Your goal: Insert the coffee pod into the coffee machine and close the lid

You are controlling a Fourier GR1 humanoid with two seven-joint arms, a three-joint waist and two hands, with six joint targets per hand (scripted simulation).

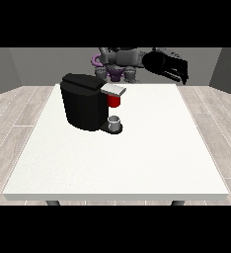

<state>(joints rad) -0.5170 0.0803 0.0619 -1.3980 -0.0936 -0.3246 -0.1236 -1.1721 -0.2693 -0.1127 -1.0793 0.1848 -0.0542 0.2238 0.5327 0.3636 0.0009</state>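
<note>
The big white table (117,168) fills the part nearest the camera, and its front half is bare. Farther back, on the view's left side, stands a black coffee machine (83,104). At its foot sits a small grey cup (115,123) on a little dark tray, right under the spout, so that the coffee can run straight into it. Just above the cup there is a red bit (114,101) under the machine's head. It could be the coffee pod already sitting in its hole, or it could be a part of the machine; I cannot tell which. I see no other pod lying on the table. A flat grey lid (113,90) sticks out over the red bit. It looks low and nearly level, so I think it is down or almost down, but I am not sure it is all the way shut. Behind the table the robot (118,63) stands small. The hand at the view's right (168,67) is lifted high in the air, well apart from the machine and touching nothing. Its fingers point down and look a bit bent, but I cannot tell if they are spread or closed. I cannot pick out a hand at the view's left. I think the work is mostly done, because the hand is away from the machine.
</note>
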